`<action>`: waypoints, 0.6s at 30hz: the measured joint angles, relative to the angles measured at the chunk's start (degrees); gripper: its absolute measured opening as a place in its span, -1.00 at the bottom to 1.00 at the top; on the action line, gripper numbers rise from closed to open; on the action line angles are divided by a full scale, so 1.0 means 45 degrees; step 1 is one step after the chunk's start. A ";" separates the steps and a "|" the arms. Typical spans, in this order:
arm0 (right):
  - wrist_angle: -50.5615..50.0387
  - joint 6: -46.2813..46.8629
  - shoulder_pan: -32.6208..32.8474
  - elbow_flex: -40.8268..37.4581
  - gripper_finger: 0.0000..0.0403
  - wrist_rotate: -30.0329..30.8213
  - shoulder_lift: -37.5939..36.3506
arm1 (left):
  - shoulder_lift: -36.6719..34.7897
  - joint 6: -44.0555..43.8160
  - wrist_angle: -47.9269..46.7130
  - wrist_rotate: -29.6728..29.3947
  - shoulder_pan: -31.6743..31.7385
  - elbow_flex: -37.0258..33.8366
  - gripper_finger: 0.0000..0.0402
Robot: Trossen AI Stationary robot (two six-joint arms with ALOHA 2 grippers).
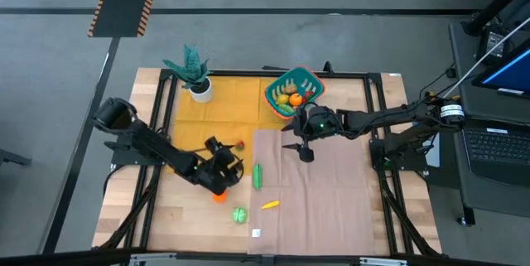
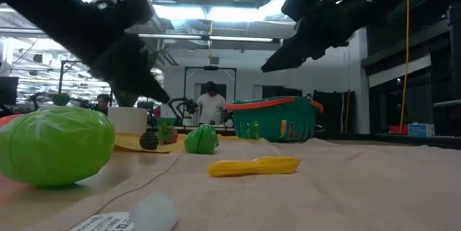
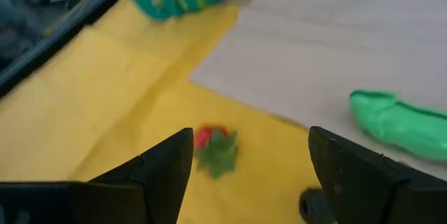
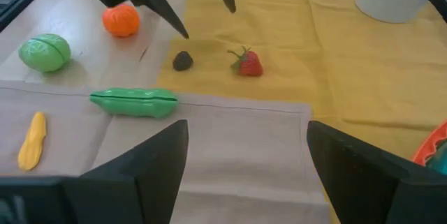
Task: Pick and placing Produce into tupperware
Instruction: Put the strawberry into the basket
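1. High view: straight down over the whole table (image 1: 166, 216).
2. Low view: tabletop level, facing the room.
3. Left wrist view: close above the yellow mat (image 3: 105, 112).
4. Right wrist view: higher, facing the left gripper (image 4: 202, 15); both wrist views share the strawberry (image 4: 248, 63).

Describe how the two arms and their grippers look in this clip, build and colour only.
Both arms are black, jointed and slim. The left gripper and right gripper each end in two dark, tapered, wedge-shaped fingers. The right arm carries a pale silver band near its base, with thin cables trailing off beside it.
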 joint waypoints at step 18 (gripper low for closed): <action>0.0175 0.0381 0.0314 0.0000 0.45 0.0002 0.0000 | 0.1606 -0.3274 -0.0971 -0.0872 -0.0229 0.0220 0.37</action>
